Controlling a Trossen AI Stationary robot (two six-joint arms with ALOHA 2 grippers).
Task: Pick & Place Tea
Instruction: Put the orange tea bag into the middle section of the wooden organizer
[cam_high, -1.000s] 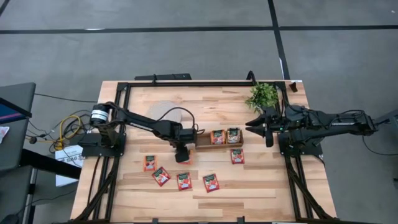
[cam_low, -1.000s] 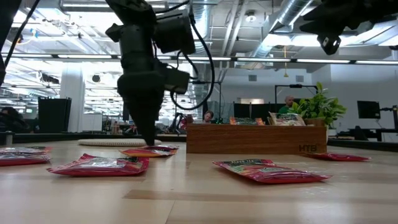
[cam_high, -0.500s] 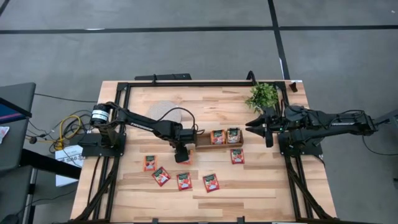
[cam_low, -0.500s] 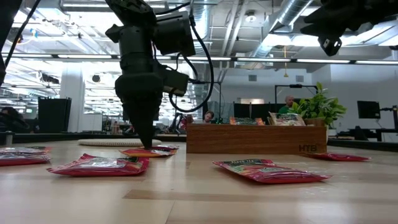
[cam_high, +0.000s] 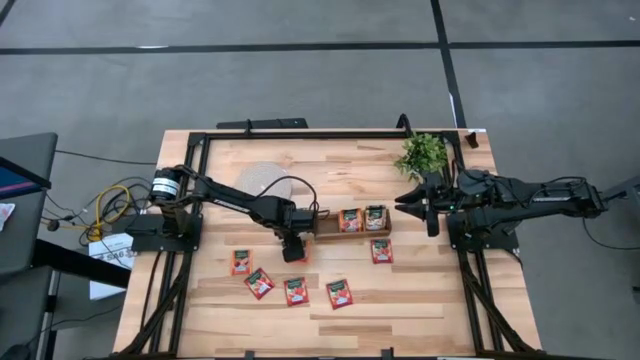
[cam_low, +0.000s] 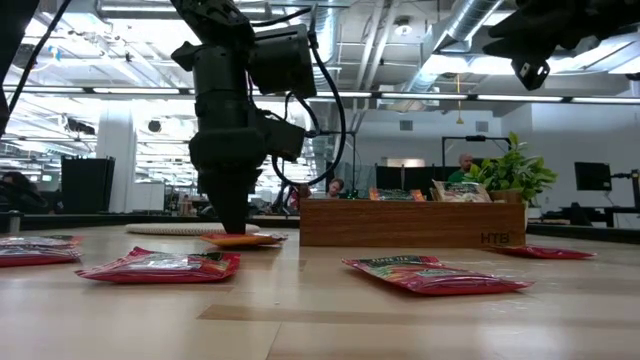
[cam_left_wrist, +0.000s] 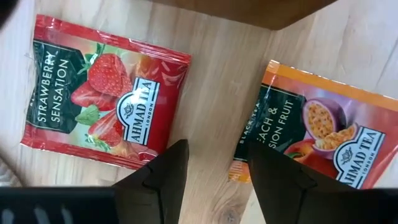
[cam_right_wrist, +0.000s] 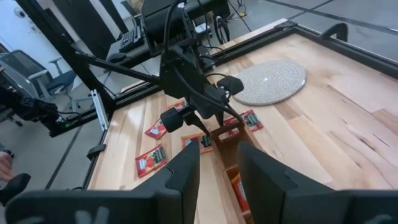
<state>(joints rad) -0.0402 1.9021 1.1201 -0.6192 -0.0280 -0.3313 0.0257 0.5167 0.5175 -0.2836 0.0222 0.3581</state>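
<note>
Tea sachets lie flat on the wooden table: a red strawberry one (cam_left_wrist: 99, 93) and an orange peach one (cam_left_wrist: 323, 140) under my left gripper (cam_left_wrist: 214, 152), and several more red ones nearer the front edge (cam_high: 296, 291). My left gripper (cam_high: 292, 250) points straight down and is open. Its fingertips are low over the bare wood between those two sachets, one finger at the orange sachet's edge (cam_low: 240, 240). The brown wooden tray (cam_high: 326, 227) beside it holds two sachets (cam_high: 362, 218). My right gripper (cam_high: 415, 197) waits open, high at the table's right. My left gripper's fingers come from above, pointing down, one by the orange sachet's near edge (cam_left_wrist: 239, 168), the other by the red sachet's corner (cam_left_wrist: 163, 157). Whether either finger touches a sachet or the table, I cannot tell.
A round woven disc (cam_high: 270, 182) lies at the far left of the table and a small green plant (cam_high: 423, 152) stands at the far right. One red sachet (cam_high: 381, 251) lies in front of the tray's right end. A black frame (cam_high: 300, 133) rims the table.
My left gripper has sunk a little toward the table beside the tray's left end, still open and pointing down. The sachets lie where they were.
</note>
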